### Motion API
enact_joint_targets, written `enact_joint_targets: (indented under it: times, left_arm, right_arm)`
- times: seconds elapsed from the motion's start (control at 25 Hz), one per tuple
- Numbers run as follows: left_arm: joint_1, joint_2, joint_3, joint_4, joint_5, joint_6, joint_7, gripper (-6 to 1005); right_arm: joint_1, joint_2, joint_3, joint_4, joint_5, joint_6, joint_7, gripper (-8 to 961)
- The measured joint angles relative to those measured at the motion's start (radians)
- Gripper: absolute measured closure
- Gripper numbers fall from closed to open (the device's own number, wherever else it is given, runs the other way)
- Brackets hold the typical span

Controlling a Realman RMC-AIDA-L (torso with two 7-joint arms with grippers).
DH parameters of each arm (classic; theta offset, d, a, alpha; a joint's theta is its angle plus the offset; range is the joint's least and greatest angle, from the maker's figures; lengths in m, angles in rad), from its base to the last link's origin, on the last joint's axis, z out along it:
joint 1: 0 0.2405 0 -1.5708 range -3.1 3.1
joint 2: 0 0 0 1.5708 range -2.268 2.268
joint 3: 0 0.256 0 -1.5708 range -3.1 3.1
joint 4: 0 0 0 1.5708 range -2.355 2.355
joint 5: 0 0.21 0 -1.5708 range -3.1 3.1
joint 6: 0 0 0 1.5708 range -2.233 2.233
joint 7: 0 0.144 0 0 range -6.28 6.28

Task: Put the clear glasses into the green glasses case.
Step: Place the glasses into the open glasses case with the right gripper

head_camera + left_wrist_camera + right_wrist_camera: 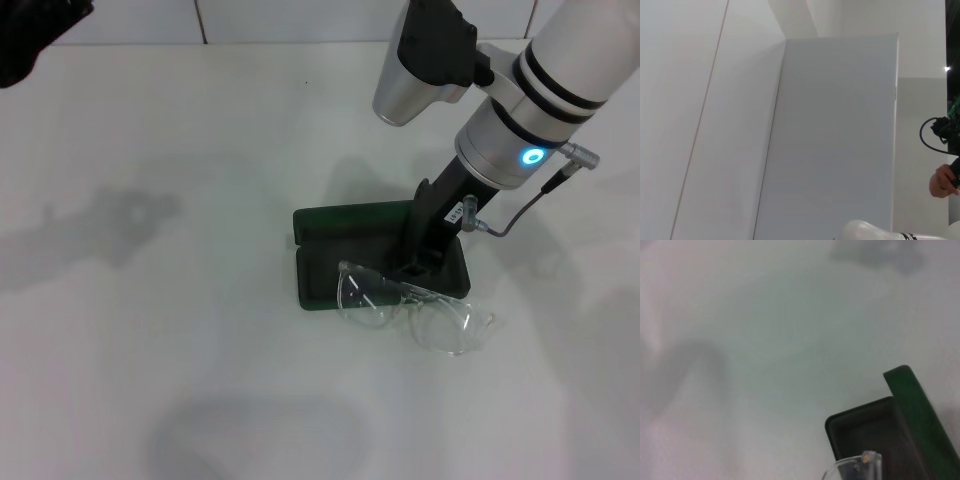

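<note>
The right pincer point(415, 268), clamped on the clear glasses point(415, 308) that hang half over the open green glasses case point(330, 262) beneath it, should shift them inward before letting go.

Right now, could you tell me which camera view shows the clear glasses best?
The head view: the clear glasses show whole, lying across the open green case's front edge. The right wrist view catches only one corner of them; the left wrist view shows none.
</note>
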Motion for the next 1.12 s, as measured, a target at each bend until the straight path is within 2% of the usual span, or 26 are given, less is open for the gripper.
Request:
enact_joint_targets:
  times: [0.72, 0.96, 1.12]
  left_arm:
    - [0.016, 0.0, -0.004, 0.0, -0.006, 0.002, 0.0, 897]
    - [0.015, 0.0, -0.003, 0.0, -0.005, 0.003, 0.001, 897]
    - [0.017, 0.0, -0.004, 0.0, -0.005, 0.003, 0.001, 898]
  right_arm:
    - [-0.003, 0.0, -0.002, -0.019, 0.01, -0.039, 0.041, 796]
    - [-0.054, 0.0, -0.003, -0.103, 0.003, -0.073, 0.073, 793]
    - [-0.066, 0.0, -0.009, -0.116, -0.003, -0.074, 0.086, 792]
